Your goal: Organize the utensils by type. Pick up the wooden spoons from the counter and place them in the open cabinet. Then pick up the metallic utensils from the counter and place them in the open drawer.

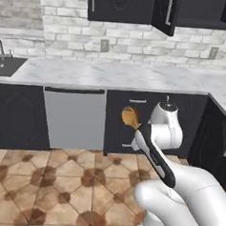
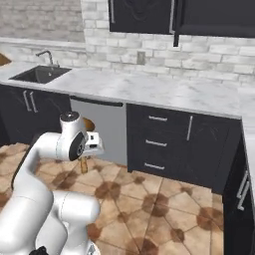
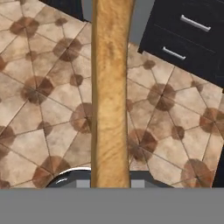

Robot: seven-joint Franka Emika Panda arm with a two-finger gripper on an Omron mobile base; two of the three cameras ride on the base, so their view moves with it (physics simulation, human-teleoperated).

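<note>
My gripper point(image 1: 136, 128) is shut on a wooden spoon point(image 1: 130, 117), held over the tiled floor in front of the base cabinets. The spoon's orange-brown oval bowl points up and its handle point(image 2: 83, 165) hangs below the hand point(image 2: 93, 141). In the hand view the handle point(image 3: 111, 96) runs up the middle of the picture. The white marble counter point(image 1: 113, 74) point(image 2: 164, 92) is mostly bare where I see it. The open cabinet point(image 1: 198, 11) point(image 2: 214, 17) hangs above it at the upper right, door point(image 1: 165, 13) swung out. The metallic utensils and the open drawer are out of view.
A sink point(image 1: 6, 65) point(image 2: 40, 73) with a tap sits at the counter's left end. A grey dishwasher front point(image 1: 74, 119) point(image 2: 102, 124) stands beside a stack of shut drawers point(image 2: 158, 142). Black cabinets run along the right side point(image 1: 218, 136). Brown tiled floor point(image 1: 57, 187) lies around the base.
</note>
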